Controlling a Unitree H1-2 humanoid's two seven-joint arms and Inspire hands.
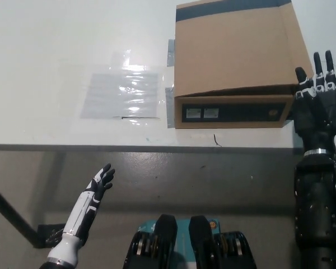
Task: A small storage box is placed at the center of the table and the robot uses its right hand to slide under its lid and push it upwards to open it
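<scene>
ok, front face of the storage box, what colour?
Black panel framed in brown cardboard on the storage box, with two small pale labels; head view.

A white table [56,67] fills the upper part of the view, its front edge running straight across. On it, toward the right, sits a brown cardboard box [235,50] with its lid down and a dark front panel facing the edge. Left of the box, a clear, shiny plastic sheet [122,94] lies flat. Grey tape strips [170,106] sit against the box's left side.
</scene>
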